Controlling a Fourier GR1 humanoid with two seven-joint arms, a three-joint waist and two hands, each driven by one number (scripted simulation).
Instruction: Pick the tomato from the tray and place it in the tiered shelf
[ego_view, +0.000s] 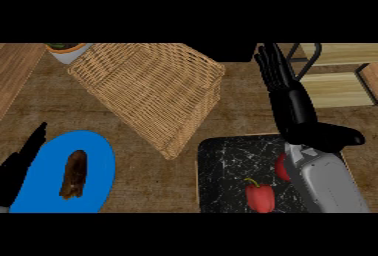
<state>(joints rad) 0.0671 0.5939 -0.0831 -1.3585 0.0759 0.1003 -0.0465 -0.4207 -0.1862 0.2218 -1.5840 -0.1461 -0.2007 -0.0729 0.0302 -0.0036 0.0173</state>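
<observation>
Right robot hand (295, 109) stretches open fingers, holding nothing, beside the shelf (336, 90); tomato (281, 167) (half hidden) lies in the tray (221, 165).

Both hands open, 1 forearm in view.
The right hand (299, 112) reaches toward the far side at the right of the scene, fingers (272, 62) straight and close together, thumb (345, 137) sticking out to the right. Its grey forearm (328, 182) comes in from the near edge, leaning slightly left. The left hand (21, 162) rests at the near left edge, fingers straight, pointing far.
</observation>
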